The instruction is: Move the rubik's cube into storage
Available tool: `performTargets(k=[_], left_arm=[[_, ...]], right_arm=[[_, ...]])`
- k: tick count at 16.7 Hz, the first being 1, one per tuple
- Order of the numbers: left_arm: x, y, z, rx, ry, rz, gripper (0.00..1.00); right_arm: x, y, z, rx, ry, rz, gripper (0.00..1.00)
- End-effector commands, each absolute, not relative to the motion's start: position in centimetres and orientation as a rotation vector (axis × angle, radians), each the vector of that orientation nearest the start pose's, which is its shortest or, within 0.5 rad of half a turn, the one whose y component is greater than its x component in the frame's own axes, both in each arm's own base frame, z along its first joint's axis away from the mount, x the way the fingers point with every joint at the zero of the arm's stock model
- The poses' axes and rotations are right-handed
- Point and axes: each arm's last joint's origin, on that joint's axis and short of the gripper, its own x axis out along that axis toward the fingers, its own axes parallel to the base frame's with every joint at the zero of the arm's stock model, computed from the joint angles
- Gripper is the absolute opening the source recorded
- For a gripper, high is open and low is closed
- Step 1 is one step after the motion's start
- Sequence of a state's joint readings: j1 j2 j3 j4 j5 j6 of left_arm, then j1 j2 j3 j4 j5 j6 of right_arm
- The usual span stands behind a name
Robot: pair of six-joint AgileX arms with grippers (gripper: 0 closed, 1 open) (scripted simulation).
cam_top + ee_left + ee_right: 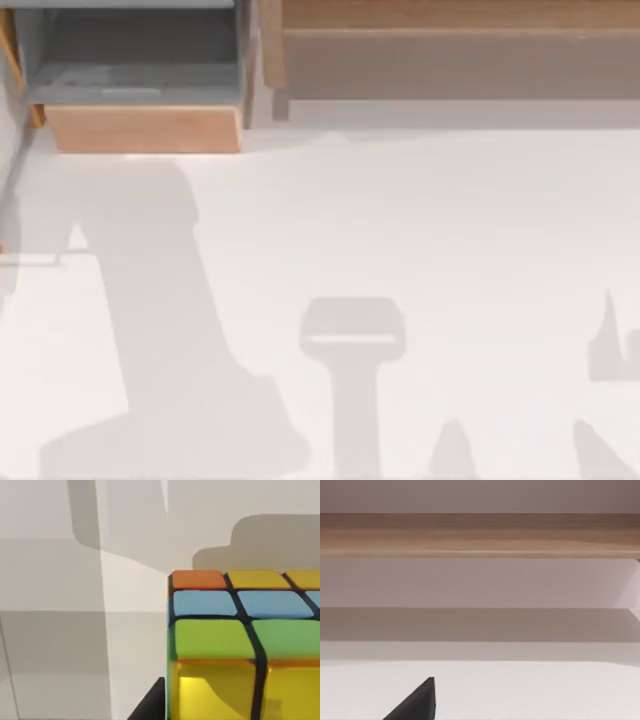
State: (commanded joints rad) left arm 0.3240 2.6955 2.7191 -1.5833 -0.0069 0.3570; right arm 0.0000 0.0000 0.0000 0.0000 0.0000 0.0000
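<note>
Your left claw [150, 702] appears as one dark finger tip low in the left wrist view, just beside the rubik's cube [240, 645]. You cannot tell from this whether the fingers are apart or clamped on it. The cube sits very close to that camera, in the lower right of the frame. Its upper face shows rows of orange and yellow, then blue, then green squares, and the side facing you is glossy yellow. Behind the cube lies a pale surface crossed by grey shadows.

Your right claw [415, 702] shows as a single black finger tip at the bottom of the right wrist view. You cannot tell whether it is spread or closed, and nothing can be seen in it. Ahead of it runs a wooden rail [480, 535] across the upper part of the frame.

In the top view, an open drawer [140, 128] with a wooden front and a grey inside sits at the upper left. What lies in it cannot be made out. A long wooden cabinet [450, 50] fills the upper right. The white table [450, 230] below carries soft grey shadows of the arms.
</note>
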Motion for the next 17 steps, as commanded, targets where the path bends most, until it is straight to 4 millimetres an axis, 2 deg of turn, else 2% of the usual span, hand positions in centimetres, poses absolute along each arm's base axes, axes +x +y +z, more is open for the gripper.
performTargets(k=[6,17], left_arm=[[47.98,16.94,18.1,0.029,1.566,0.0,0.0],[47.98,16.94,18.1,0.029,1.566,0.0,0.83]], right_arm=[[10.57,-0.12,16.0,0.0,0.0,0.0,1.0],[10.57,-0.12,16.0,0.0,0.0,0.0,1.0]])
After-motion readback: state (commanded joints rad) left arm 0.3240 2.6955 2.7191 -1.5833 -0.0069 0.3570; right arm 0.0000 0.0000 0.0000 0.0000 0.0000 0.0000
